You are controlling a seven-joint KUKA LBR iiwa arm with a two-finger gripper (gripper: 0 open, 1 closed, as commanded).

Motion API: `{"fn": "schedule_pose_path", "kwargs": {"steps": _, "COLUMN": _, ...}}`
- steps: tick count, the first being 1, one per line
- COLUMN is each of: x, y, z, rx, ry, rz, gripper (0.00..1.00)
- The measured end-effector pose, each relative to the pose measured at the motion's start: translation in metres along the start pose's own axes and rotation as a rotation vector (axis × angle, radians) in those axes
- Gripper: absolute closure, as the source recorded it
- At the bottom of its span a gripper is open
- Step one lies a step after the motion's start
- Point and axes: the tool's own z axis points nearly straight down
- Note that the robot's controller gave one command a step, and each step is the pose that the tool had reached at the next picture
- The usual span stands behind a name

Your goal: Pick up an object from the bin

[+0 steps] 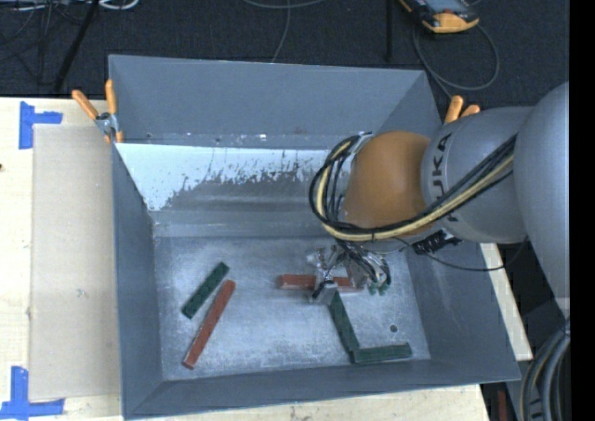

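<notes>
Reddish-brown flat stick (296,282), short and slim, lies level on the floor of the bin (270,112) right of centre, its right end under the gripper (327,285), whose jaws cannot be told spread or pressed together, a dark green stick (342,324) just beside.

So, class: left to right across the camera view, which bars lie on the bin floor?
Short dark green bar beside long red-brown bar → middle red bar → slanted green bar → level green bar.
</notes>
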Motion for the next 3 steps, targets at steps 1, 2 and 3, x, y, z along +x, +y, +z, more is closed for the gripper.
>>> {"fn": "schedule_pose_path", "kwargs": {"steps": 1, "x": 0.000, "y": 0.000, "z": 0.000, "rx": 0.000, "ry": 0.001, "rz": 0.001, "gripper": 0.00}}
{"fn": "schedule_pose_path", "kwargs": {"steps": 2, "x": 0.000, "y": 0.000, "z": 0.000, "rx": 0.000, "ry": 0.000, "rz": 0.002, "gripper": 1.00}}
{"fn": "schedule_pose_path", "kwargs": {"steps": 3, "x": 0.015, "y": 0.002, "z": -0.140, "rx": 0.002, "ry": -0.007, "rz": -0.158, "gripper": 1.00}}
